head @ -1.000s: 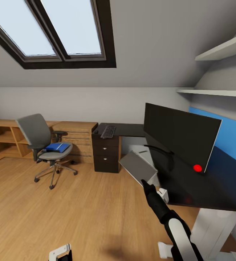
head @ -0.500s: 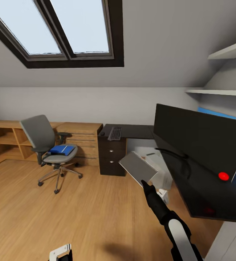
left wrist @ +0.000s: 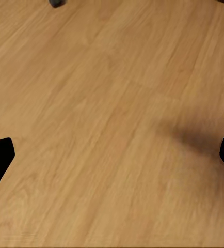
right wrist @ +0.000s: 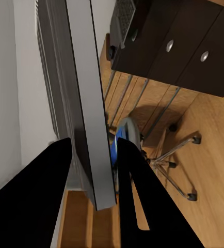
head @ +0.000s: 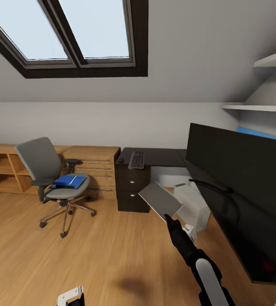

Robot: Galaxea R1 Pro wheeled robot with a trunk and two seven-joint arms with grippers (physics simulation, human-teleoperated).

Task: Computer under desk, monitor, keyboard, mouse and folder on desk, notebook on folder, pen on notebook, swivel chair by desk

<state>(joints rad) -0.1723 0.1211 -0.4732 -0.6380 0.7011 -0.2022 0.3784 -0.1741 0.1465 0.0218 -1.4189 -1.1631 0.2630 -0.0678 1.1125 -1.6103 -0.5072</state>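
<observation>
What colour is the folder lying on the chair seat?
Bright blue, with a thin white stripe; the folder on the chair shows best in the head view.

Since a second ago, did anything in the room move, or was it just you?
Mostly just me: the whole head view swung, so the camera moved, not the furniture. The right gripper stays shut on what looks like the notebook, held at the same spot ahead. The left gripper stays open. The folder still lies on the swivel chair, the keyboard on the desk.
</observation>
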